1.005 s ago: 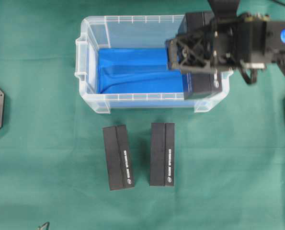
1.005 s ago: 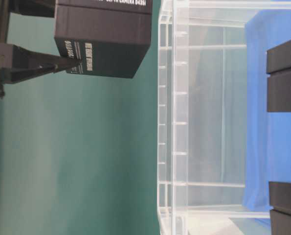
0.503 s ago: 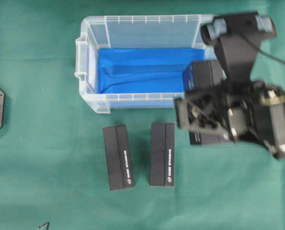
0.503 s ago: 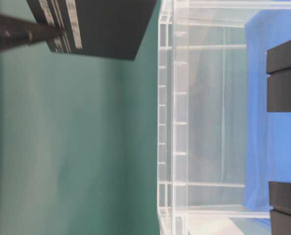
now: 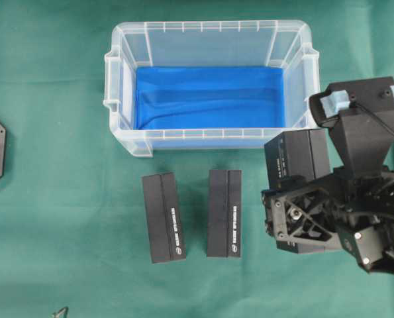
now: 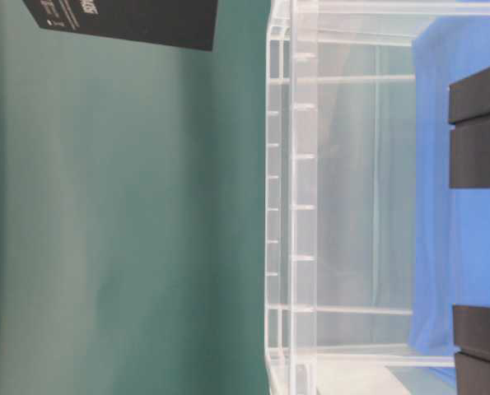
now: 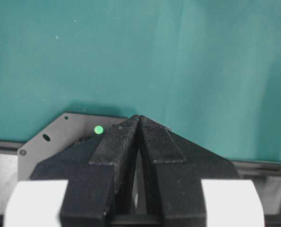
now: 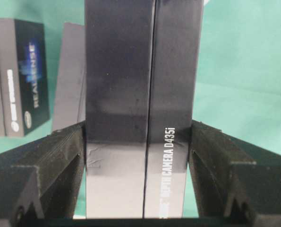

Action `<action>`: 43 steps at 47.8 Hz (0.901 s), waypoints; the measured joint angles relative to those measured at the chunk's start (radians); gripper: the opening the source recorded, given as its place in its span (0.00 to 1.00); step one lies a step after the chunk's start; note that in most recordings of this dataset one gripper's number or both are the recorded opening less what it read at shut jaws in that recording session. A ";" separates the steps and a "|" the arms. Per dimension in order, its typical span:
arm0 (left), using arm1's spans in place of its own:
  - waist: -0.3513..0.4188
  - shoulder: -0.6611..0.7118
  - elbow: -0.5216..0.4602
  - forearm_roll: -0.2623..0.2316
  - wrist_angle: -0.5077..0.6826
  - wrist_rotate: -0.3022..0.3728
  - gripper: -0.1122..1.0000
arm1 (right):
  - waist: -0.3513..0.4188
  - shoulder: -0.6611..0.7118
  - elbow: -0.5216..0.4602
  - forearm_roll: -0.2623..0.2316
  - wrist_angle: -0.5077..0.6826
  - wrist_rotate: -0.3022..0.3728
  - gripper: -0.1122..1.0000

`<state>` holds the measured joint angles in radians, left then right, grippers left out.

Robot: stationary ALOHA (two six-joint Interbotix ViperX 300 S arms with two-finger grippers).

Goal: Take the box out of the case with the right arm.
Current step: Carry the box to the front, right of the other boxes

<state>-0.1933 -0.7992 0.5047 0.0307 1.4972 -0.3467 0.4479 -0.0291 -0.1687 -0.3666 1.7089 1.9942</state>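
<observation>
We see the right gripper (image 8: 138, 156) clamping the box (image 5: 296, 159) above open cloth (image 5: 51, 199), outside the case (image 5: 210, 136) rim; the left gripper (image 7: 139, 137) is closed, empty.

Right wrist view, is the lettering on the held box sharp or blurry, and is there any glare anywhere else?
Right wrist view: the held box fills the middle of the frame, its white lettering legible but soft, with a dull sheen low on its face. Overhead view: even light, crisp, faint highlights on the case rim. Table-level view: turned sideways, with the case wall slightly hazy.
</observation>
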 measured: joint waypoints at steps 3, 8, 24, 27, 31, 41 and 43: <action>0.000 0.000 0.000 0.000 -0.002 0.000 0.10 | -0.002 0.000 0.000 -0.002 0.006 0.000 0.68; 0.000 0.000 0.000 0.002 0.000 0.000 0.10 | -0.003 0.000 0.000 0.000 0.014 0.000 0.68; -0.002 0.000 0.000 0.002 0.000 0.000 0.10 | -0.002 0.000 0.000 0.000 0.015 0.003 0.68; 0.000 0.000 0.002 0.000 -0.002 0.000 0.10 | -0.002 0.000 0.000 0.000 0.015 0.003 0.68; 0.000 0.000 0.002 0.000 -0.002 0.000 0.10 | -0.002 0.000 0.000 0.000 0.015 0.006 0.68; 0.000 -0.002 0.002 0.000 0.000 0.000 0.10 | -0.006 0.043 0.014 0.040 -0.012 0.011 0.68; -0.002 0.000 0.002 0.002 0.000 0.000 0.10 | -0.011 0.060 0.028 0.057 -0.028 0.012 0.68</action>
<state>-0.1948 -0.7992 0.5062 0.0322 1.4972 -0.3467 0.4372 0.0307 -0.1411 -0.3099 1.6812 2.0064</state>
